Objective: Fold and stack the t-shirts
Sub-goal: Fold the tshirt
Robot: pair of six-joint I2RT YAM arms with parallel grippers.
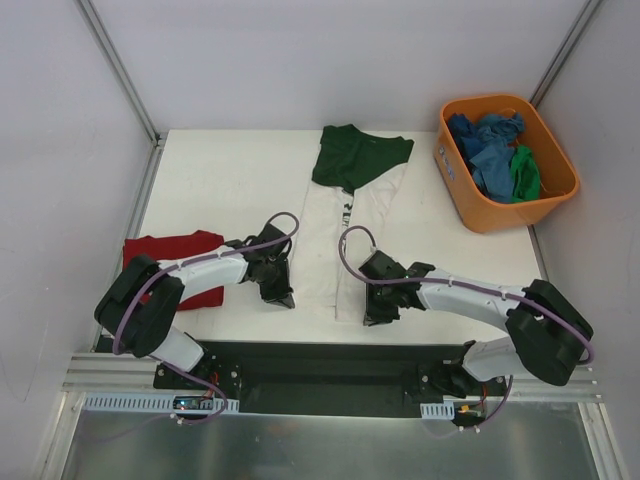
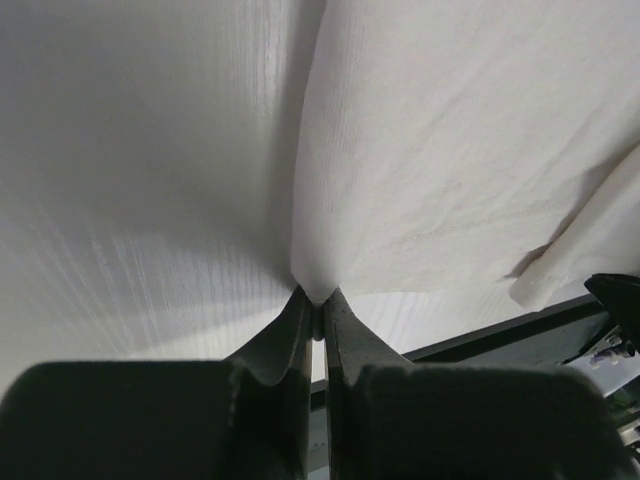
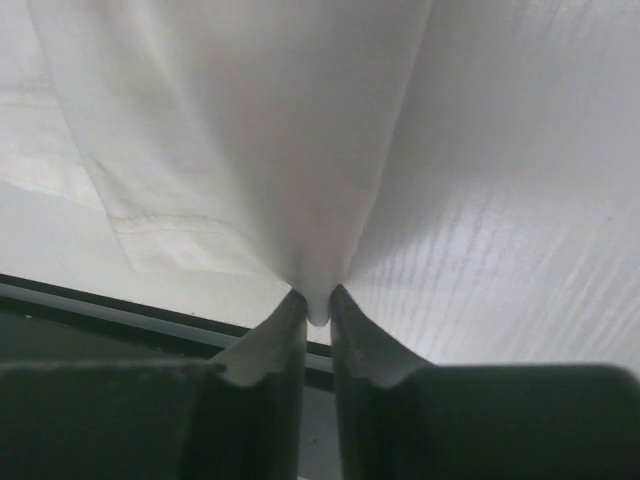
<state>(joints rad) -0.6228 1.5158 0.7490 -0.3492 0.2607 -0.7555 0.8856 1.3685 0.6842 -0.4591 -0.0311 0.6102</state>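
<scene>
The left pincer (image 1: 283,297) and right pincer (image 1: 372,315) each clamp the near hem of the white t-shirt (image 1: 330,240), folded lengthwise on the desk (image 1: 220,180); the red t-shirt (image 1: 175,255) appears folded at left, and the other t-shirts (image 1: 490,152) lie unfolded in the orange tub (image 1: 500,215).

Up top, a white bench (image 1: 200,180) fills the middle of the cell, matte and evenly lit, with only soft shadows on it. Behind it stands a plain pale back wall (image 1: 330,60). A left wall (image 1: 60,150) and a right wall (image 1: 612,120) close it in with the same pale panels. Two slanted metal posts mark the far corners, the left post (image 1: 118,68) and the right post (image 1: 565,55). Along the near edge lies a black plate (image 1: 330,362), then a silver rail (image 1: 105,378), and below that a dull grey metal sheet (image 1: 320,445) with a faint sheen. In the wrist views, the bench surface shows a fine streaked grain.
</scene>
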